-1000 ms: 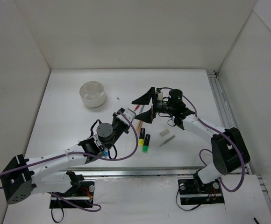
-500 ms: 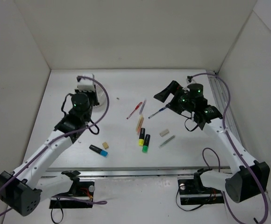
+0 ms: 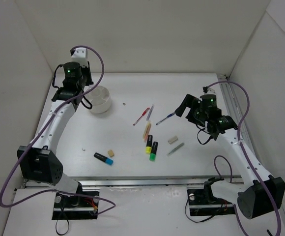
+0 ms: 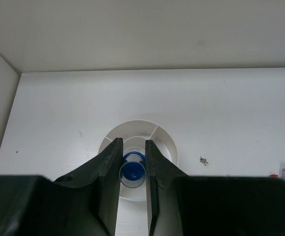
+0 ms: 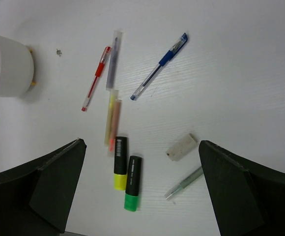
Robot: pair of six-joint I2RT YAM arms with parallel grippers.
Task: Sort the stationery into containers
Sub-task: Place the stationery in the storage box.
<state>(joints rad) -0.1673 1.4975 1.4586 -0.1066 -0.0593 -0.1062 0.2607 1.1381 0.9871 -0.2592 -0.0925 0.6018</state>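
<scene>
The left end effector [image 4: 132, 147] hangs right over the white bowl [image 4: 165, 141], its fingers pinched shut on a tube [image 4: 132, 172] with a blue end, held above the bowl's middle. The right end effector [image 5: 141, 143] stands wide open and holds nothing, well off to the right of the bowl. Below it on the table [image 5: 241, 73], also right of the bowl, lie a red pen [image 5: 95, 78], a blue pen [image 5: 158, 67], a yellow highlighter [image 5: 119, 163], a green highlighter [image 5: 132, 183] and an eraser [image 5: 182, 146]
</scene>
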